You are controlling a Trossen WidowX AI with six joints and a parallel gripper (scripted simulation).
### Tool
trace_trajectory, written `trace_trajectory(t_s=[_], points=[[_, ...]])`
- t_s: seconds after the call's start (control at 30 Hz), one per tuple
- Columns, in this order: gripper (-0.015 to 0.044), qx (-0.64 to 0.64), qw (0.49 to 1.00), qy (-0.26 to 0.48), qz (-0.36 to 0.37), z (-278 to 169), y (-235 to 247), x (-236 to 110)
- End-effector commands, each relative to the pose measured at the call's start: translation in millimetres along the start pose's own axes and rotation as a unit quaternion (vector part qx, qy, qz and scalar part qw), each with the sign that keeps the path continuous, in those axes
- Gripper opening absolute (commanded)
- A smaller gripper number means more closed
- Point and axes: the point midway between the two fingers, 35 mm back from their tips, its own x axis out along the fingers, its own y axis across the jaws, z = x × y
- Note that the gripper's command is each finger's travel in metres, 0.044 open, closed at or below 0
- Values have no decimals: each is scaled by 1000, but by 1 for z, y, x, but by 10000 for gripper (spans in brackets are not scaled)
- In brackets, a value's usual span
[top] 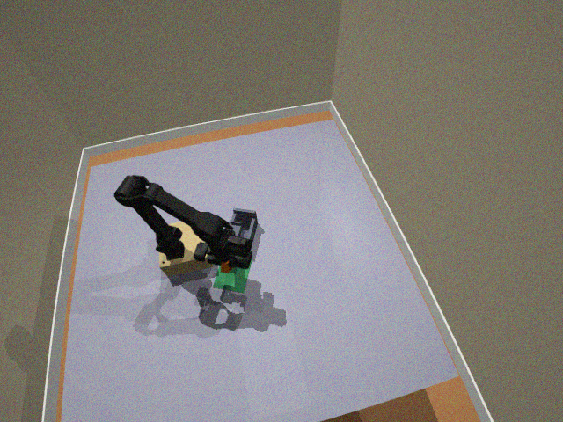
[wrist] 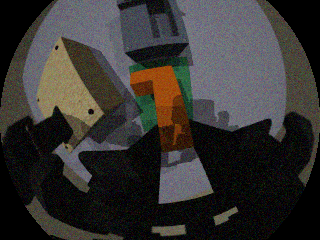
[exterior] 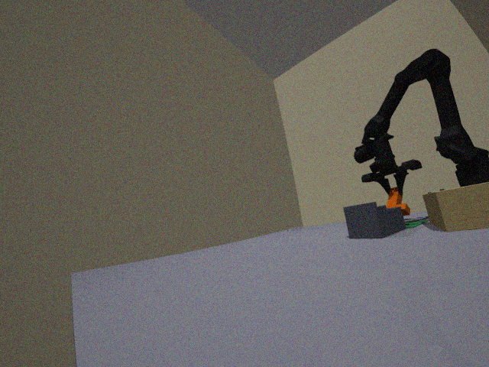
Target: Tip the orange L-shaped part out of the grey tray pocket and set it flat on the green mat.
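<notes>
Gripper (exterior: 392,188) clamped on one end of the orange L-shaped part (exterior: 396,201) — L-end hanging down, so it must be tilted flat before release. Part hangs over the green mat (top: 233,277), beside the grey tray (top: 244,224), about midway between the worktop's left and right edges.

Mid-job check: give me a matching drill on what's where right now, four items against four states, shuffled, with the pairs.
Column 1:
1. orange L-shaped part
2. grey tray
3. green mat
4. gripper

Column 2:
A. lying flat beside the tray, nothing set on it yet
B. shut on the part's upper end
C. hanging tilted above the mat, out of the pocket
D. pocket vacant

Pairs: 1-C, 2-D, 3-A, 4-B
</notes>
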Motion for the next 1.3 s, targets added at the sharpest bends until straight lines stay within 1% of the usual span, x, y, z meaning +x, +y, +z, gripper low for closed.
trace_trajectory(t_s=[0.0,0.47,0.8,1.13,1.2,1.27], points=[[0,-2,1000,1,1,0,0,7],[0,-2,1000,1,1,0,1,29],[0,0,1000,0,2,0,1,30],[262,0,1000,0,2,0,1,27],[315,0,1000,0,2,0,-1,16],[368,-1,1000,0,2,-1,-4,-4]])
